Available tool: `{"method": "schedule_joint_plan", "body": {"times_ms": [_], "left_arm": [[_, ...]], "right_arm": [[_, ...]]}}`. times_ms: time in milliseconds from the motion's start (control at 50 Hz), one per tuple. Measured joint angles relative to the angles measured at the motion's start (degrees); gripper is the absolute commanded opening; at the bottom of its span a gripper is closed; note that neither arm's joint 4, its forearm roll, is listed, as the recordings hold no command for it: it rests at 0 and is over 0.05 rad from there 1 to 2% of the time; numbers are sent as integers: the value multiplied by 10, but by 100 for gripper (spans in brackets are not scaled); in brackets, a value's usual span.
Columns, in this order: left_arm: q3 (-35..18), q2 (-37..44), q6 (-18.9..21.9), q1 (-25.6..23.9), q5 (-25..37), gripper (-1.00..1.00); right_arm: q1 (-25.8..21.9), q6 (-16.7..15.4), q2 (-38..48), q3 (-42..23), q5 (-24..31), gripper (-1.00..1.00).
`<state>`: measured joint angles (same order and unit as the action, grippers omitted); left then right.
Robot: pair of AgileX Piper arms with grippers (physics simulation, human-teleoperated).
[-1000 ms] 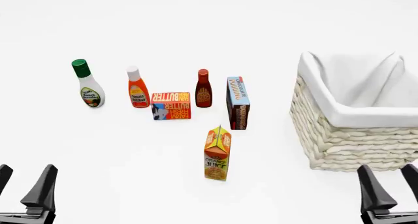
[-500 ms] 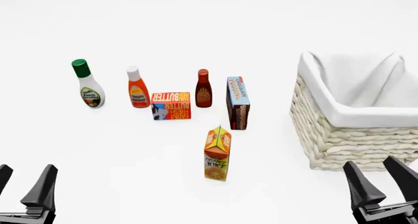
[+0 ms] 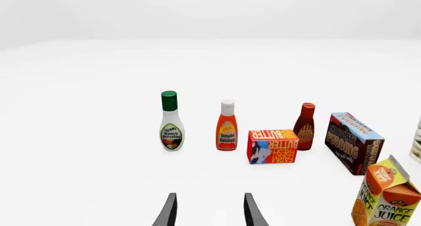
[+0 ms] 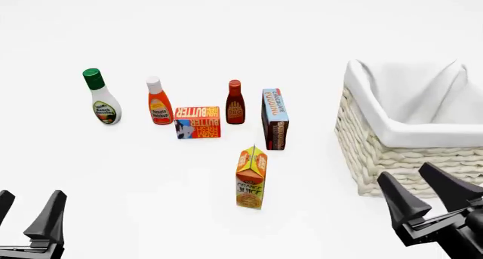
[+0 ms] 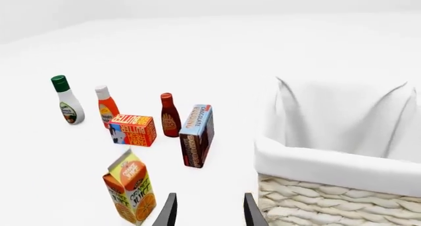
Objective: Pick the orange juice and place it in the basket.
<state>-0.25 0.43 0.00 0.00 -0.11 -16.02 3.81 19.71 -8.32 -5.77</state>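
Currently our right gripper (image 4: pixel 426 194) hangs wide open and empty just before the basket (image 4: pixel 377 151); our left gripper (image 4: pixel 29 211) waits open, empty too. Upright orange juice (image 4: pixel 251 177) stands alone, nearest us. Risk: a swinging finger tips the tall carton, or clips the wicker. Chocolate pudding box (image 4: pixel 275 119) behind; open table on either side of the carton.
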Motion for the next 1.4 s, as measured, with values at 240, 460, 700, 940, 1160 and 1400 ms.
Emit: {"method": "schedule_joint_plan", "body": {"times_ms": [240,460,700,940,1160,1400], "left_arm": [[0,0,0,0,0,100],[0,0,0,0,0,100],[0,0,0,0,0,100],[0,0,0,0,0,100],[0,0,0,0,0,100],[0,0,0,0,0,100]], "right_arm": [[-31,24,60,-31,-16,100],[-58,43,114,-69,-10,100],[-71,64,153,-119,27,100],[-83,96,197,-166,66,100],[-97,119,233,-205,102,100],[-114,159,266,-244,141,100]]}}
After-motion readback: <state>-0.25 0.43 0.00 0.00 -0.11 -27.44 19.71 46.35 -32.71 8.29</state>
